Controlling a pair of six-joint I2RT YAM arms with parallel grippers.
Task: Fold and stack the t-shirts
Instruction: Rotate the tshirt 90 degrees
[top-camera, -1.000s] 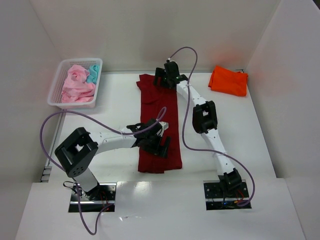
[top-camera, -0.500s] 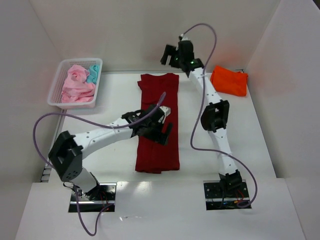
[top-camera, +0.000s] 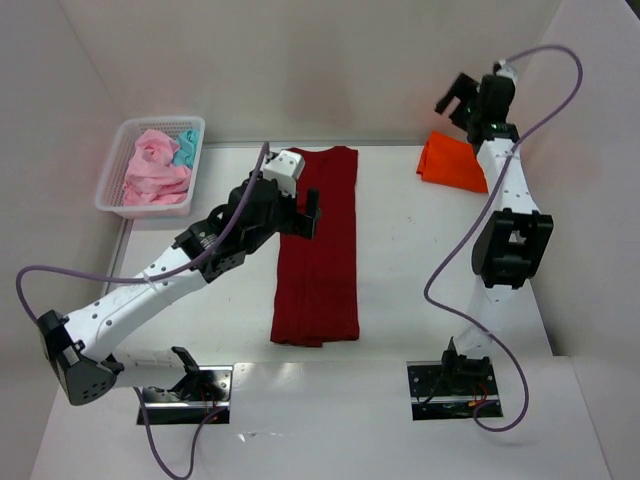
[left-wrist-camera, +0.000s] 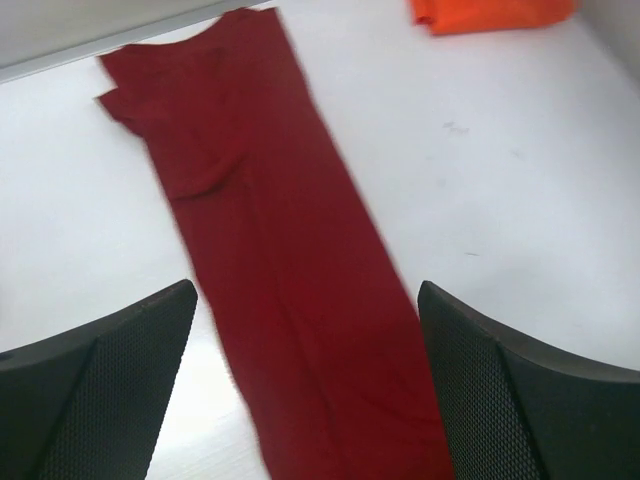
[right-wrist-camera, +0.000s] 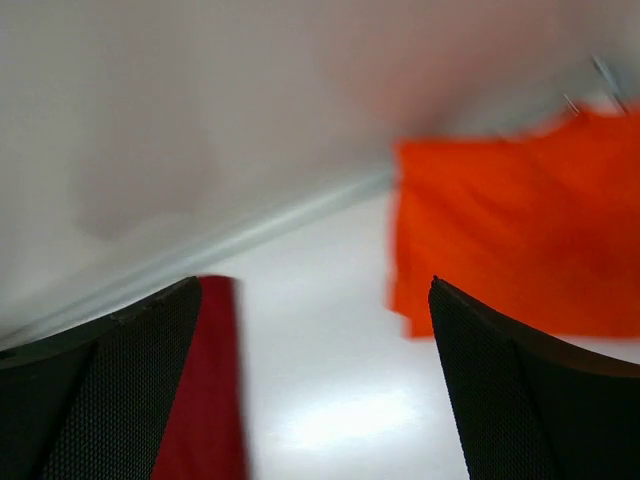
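The dark red t-shirt (top-camera: 318, 255) lies folded into a long narrow strip down the middle of the table; it also shows in the left wrist view (left-wrist-camera: 270, 250) and at the edge of the right wrist view (right-wrist-camera: 205, 400). My left gripper (top-camera: 300, 205) is open and empty, raised above the strip's far left part. The orange t-shirt (top-camera: 452, 162) lies folded at the far right, also in the right wrist view (right-wrist-camera: 520, 230). My right gripper (top-camera: 455, 100) is open and empty, high above it. Pink t-shirts (top-camera: 152, 165) and a teal one (top-camera: 185, 150) lie in the basket.
The white mesh basket (top-camera: 110, 200) stands at the far left of the table. White walls close the back and both sides. A purple cable loops from each arm.
Both arms have let go of the red shirt and lifted. The left gripper moved up toward the far left; the right arm swung right, over the orange shirt.
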